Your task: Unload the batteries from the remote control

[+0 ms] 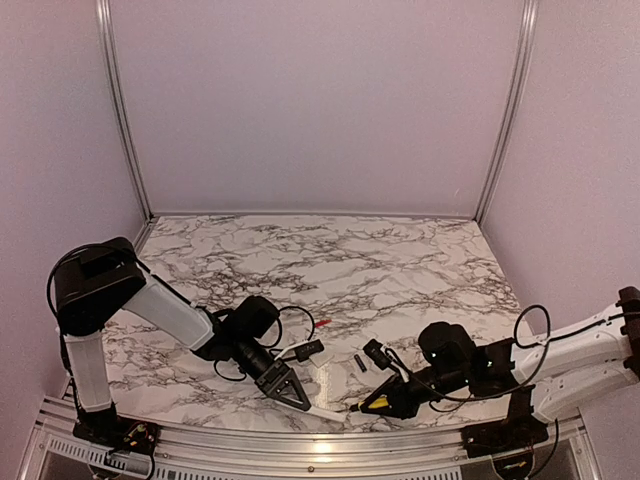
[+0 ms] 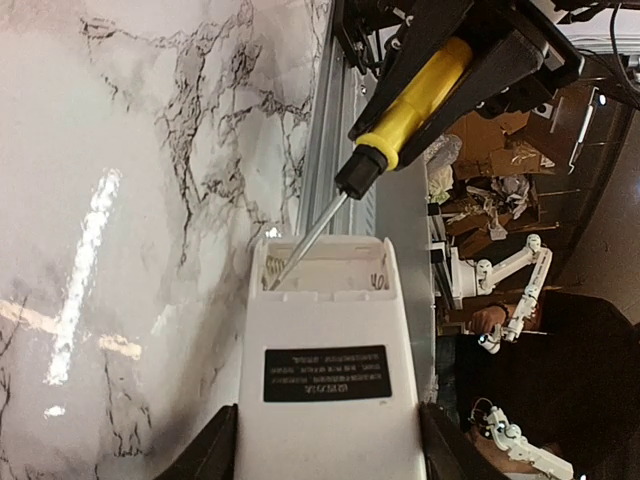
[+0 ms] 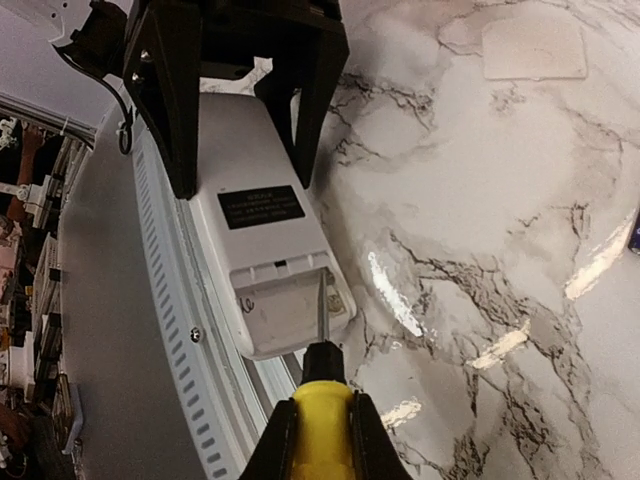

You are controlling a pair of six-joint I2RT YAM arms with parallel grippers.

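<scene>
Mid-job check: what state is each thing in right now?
remote control: back up, compartment open and empty, clamped in left gripper.
screwdriver: gripped by right gripper, tip in compartment.
red battery: out, lying on table.
dark battery: out, lying on table.
cover piece: off, flat on table.

— What sort of place is this?

— A robotics lab, I'd say. The grey-veined white marble-pattern tabletop (image 1: 400,270) sits in a booth of plain pale lilac wall panels (image 1: 320,100) framed by silver aluminium posts (image 1: 122,110).

— Anything more?

— A white-and-black robot arm (image 1: 165,308) at the lower left and its twin, the second white-and-black arm (image 1: 585,350), at the lower right, by a slotted silver metal rail (image 1: 300,445). In the left wrist view, past the table on the right, there are brown cardboard boxes (image 2: 490,135) and a small white jointed robot arm (image 2: 515,268) amid clutter.
</scene>
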